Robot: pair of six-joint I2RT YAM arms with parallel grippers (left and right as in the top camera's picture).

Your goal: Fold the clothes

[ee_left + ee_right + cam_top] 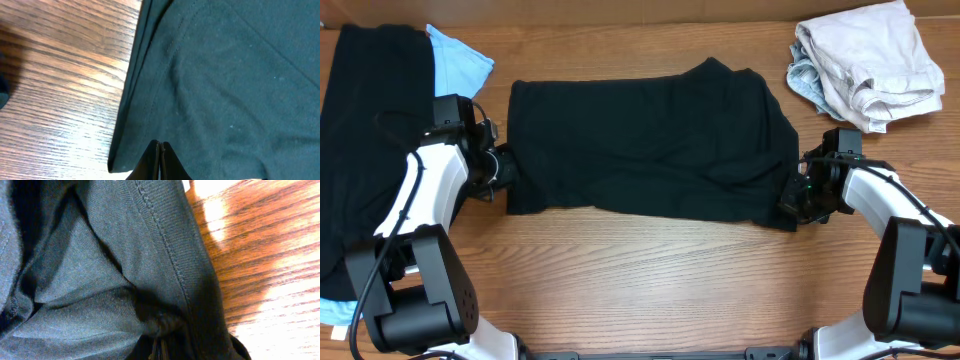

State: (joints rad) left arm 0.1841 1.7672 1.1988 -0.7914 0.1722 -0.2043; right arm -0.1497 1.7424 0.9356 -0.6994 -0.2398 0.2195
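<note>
Both arms stretched low; the right end effector gripped the black shirt by its bunched edge, while the left end effector sat clenched at the opposite edge.

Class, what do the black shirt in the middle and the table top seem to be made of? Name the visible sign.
Black shirt: matt knit cloth, perhaps cotton jersey; fine ribs and a stitched hem. Table: wood or wood-look laminate, lightly glossy; grain lines, bright glare.
</note>
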